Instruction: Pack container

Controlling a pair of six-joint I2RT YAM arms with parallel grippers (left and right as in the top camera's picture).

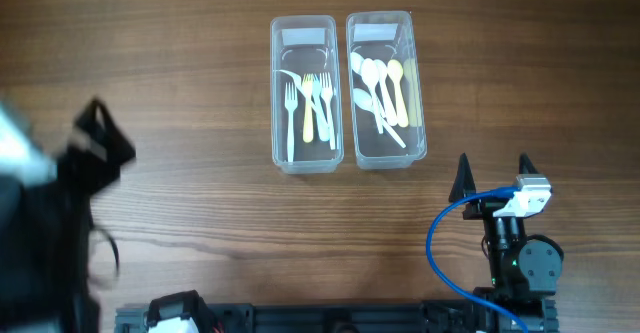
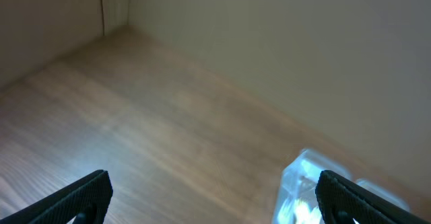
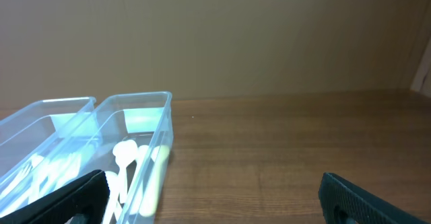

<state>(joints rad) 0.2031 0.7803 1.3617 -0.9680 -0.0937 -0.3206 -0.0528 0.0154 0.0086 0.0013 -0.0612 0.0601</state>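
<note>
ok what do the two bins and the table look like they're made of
Table: streaky brown wood grain, matte; could be laminate. Fork bin and spoon bin: clear glossy plastic, probably; the grain shows through their walls.

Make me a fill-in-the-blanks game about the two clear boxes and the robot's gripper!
1. The left container on the table holds only ____.
2. The right container holds only ____.
3. The right gripper holds nothing, and its jaws are ____.
Missing words: forks; spoons; open.
</note>
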